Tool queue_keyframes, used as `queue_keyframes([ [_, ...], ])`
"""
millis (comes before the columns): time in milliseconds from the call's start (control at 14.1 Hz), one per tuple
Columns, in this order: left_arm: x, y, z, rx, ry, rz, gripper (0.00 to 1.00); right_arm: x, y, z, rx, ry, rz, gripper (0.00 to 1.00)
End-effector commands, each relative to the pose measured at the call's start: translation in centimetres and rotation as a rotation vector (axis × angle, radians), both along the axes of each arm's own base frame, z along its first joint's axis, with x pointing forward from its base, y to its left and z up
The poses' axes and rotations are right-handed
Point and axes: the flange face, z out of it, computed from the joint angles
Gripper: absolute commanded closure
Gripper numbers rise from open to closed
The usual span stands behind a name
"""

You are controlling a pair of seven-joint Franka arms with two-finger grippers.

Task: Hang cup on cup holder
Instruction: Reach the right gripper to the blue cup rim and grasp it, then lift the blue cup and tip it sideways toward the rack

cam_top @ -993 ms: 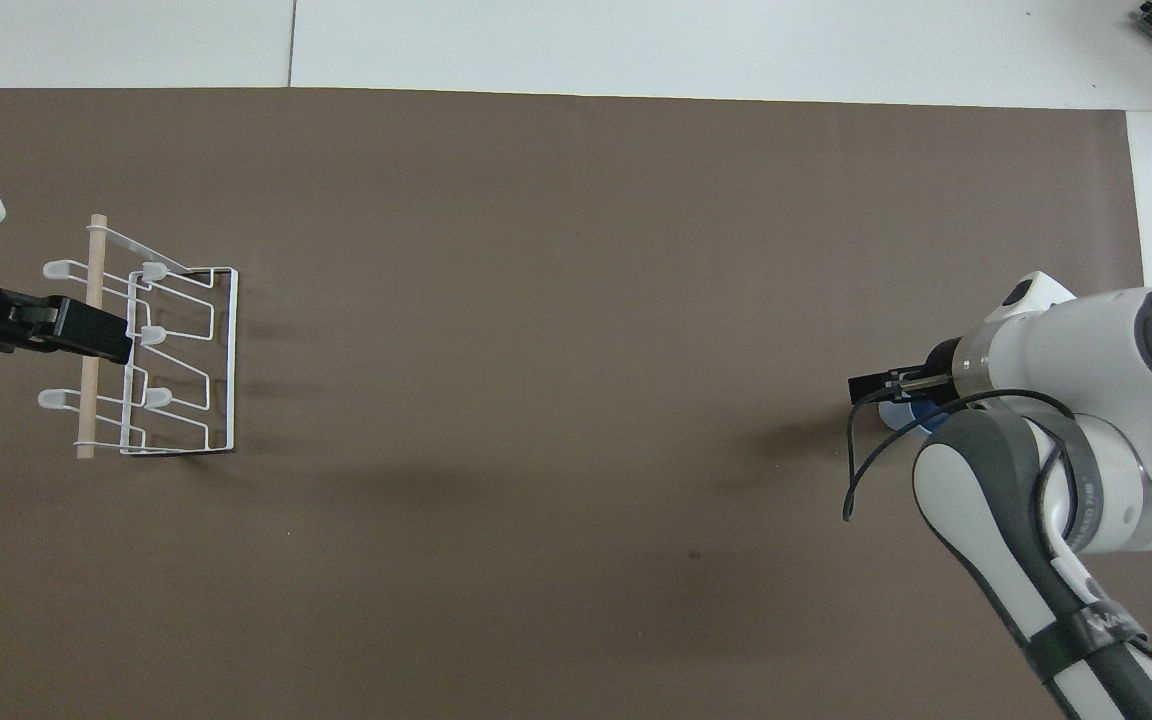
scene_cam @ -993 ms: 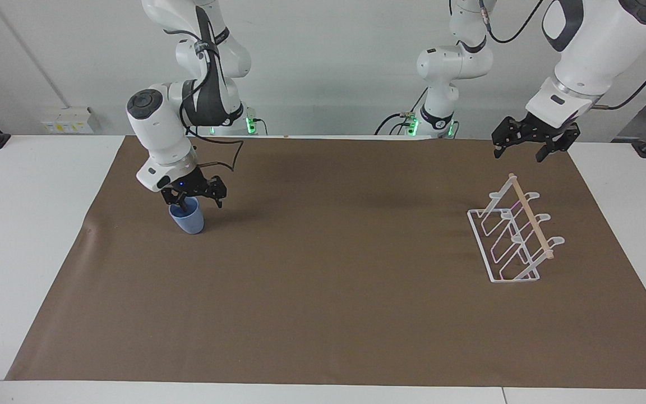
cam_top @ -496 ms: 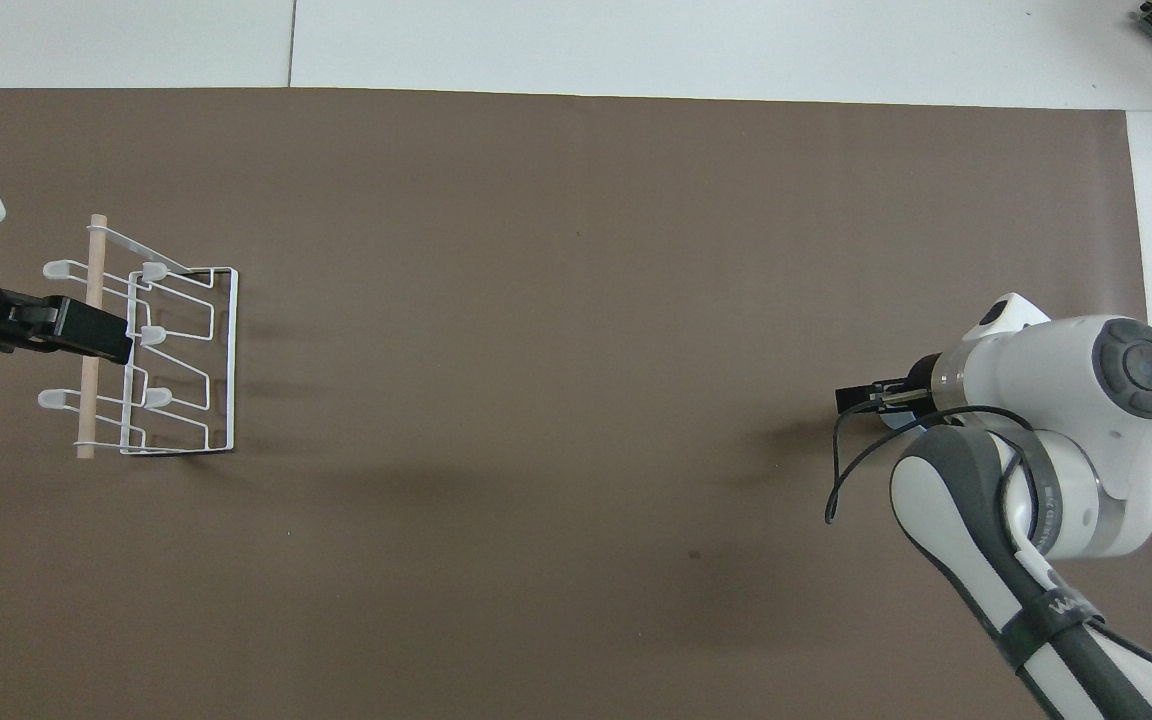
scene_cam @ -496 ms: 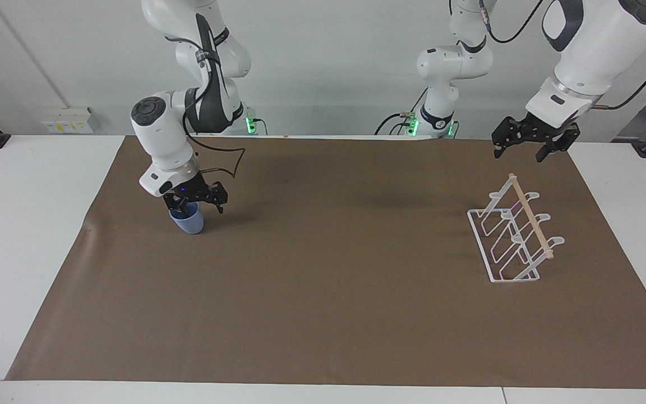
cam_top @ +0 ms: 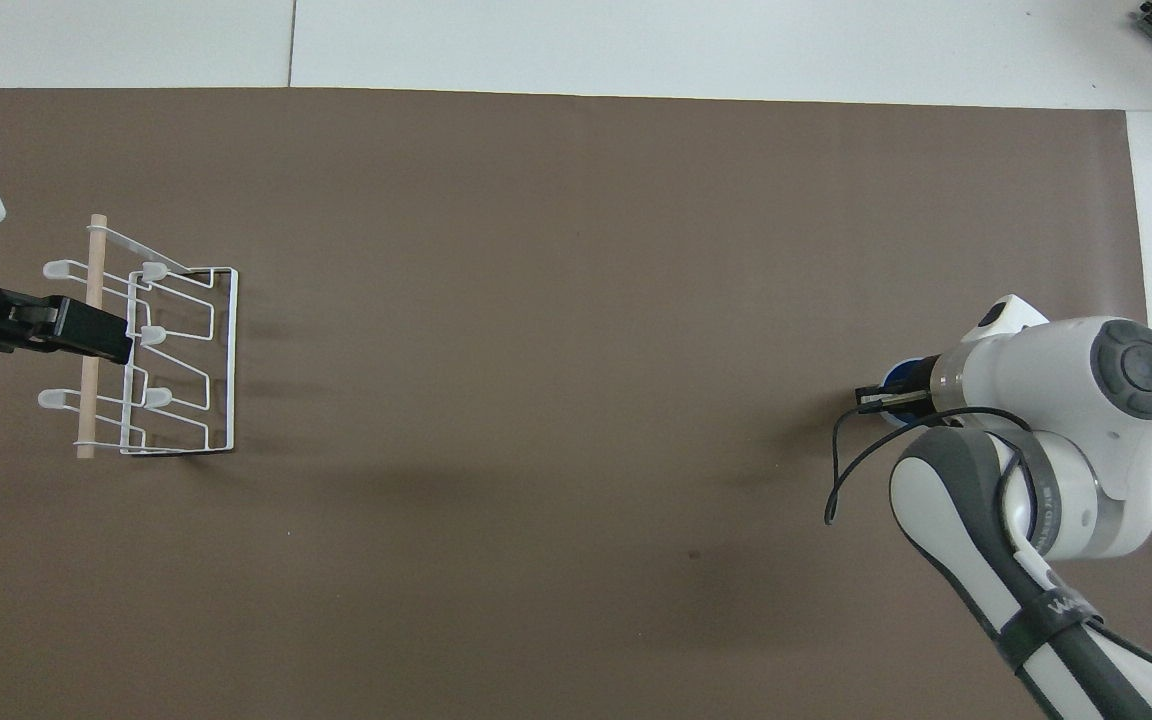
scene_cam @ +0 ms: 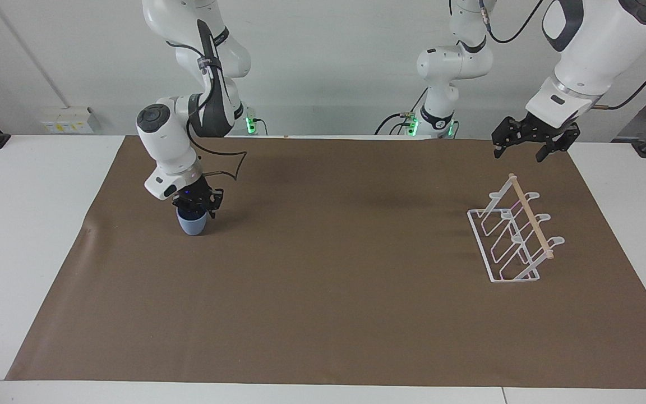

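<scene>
Your cup (scene_cam: 191,224) stands on the brown mat (scene_cam: 323,314) at the right arm's end of the table, mouth up. It is well apart from the rack (scene_cam: 512,238), which sits at the left arm's end.

Your right gripper (scene_cam: 195,209) is down at the top of the cup. Its jaws are still closing on the cup's rim, so you do not yet have hold of the cup by its edge. From above, the arm hides most of the cup and only a bit of blue rim shows.

Your left gripper (scene_cam: 529,145) hangs in the air over the mat near the rack, jaws spread wide, holding nothing. That arm just waits.

The cup looks like thin plastic, so it is likely very light. You should not need a hard squeeze. It has no handle, and the sides look smooth, so it may slip. It gets wider toward the top, so a pinch on the rim is a good place to hold. A thin wall may bend a little if you press too hard.

The rack is thin wire with a wooden stick (scene_cam: 531,216) across the top. It looks light too, so a bump could push it along the mat. Its prongs (scene_cam: 530,196) have flat round tips, and the cup's open mouth should go over one of them.
</scene>
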Motion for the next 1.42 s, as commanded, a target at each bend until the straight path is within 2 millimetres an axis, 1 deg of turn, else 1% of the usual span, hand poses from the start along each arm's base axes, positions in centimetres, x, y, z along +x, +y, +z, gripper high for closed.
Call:
queue_keyframes([
  [0,-0.7,0.4,0.1,0.021,0.003,-0.003,0.0,-0.2,-0.1,0.0,0.002,0.01,-0.007,1.0],
  [71,-0.7,0.4,0.1,0.021,0.003,-0.003,0.0,0.0,0.0,0.2,0.005,0.022,-0.006,1.0],
  [142,-0.7,0.4,0.1,0.021,0.003,-0.003,0.0,0.6,0.0,0.8,0.009,0.035,-0.004,1.0],
  [213,-0.7,0.4,0.1,0.021,0.003,-0.003,0.0,1.2,0.0,2.1,0.015,0.053,-0.002,1.0],
  [284,-0.7,0.4,0.1,0.021,0.003,-0.003,0.0,1.8,0.6,3.8,0.022,0.069,0.009,1.0],
  [426,-0.7,0.4,0.1,0.021,0.003,-0.003,0.0,3.0,1.5,8.4,0.034,0.072,0.031,1.0],
  [496,-0.7,0.4,0.1,0.021,0.003,-0.003,0.0,3.4,1.8,10.2,0.038,0.075,0.041,1.0],
  [638,-0.7,0.4,0.1,0.021,0.005,-0.003,0.0,3.6,4.5,13.8,0.039,0.064,0.099,1.0],
  [709,-0.7,0.4,0.1,0.021,0.003,-0.003,0.0,3.3,6.2,15.6,0.074,0.062,0.115,1.0],
  [780,-0.7,0.4,0.1,0.021,0.005,-0.003,0.0,3.2,7.5,17.1,0.198,0.068,0.093,1.0],
  [851,-0.7,0.4,0.1,0.021,0.005,-0.003,0.0,3.2,8.7,17.9,0.341,0.071,0.058,1.0],
  [922,-0.7,0.4,0.1,0.021,0.003,-0.003,0.0,3.2,9.6,18.5,0.428,0.068,0.044,1.0],
  [993,-0.7,0.4,0.1,0.021,0.003,-0.003,0.0,3.2,10.5,19.2,0.481,0.057,0.041,1.0],
  [1064,-0.7,0.4,0.1,0.021,0.003,-0.003,0.0,3.0,12.8,20.3,0.511,0.047,0.07,1.0],
  [1135,-0.7,0.4,0.1,0.021,0.003,-0.003,0.0,2.7,14.4,21.4,0.533,0.036,0.089,1.0],
  [1206,-0.7,0.4,0.1,0.021,0.003,-0.003,0.0,2.6,15.6,22.5,0.564,0.018,0.102,1.0],
  [1348,-0.7,0.4,0.1,0.021,0.003,-0.003,0.0,2.2,17.5,24.1,0.731,0.021,0.075,1.0],
])
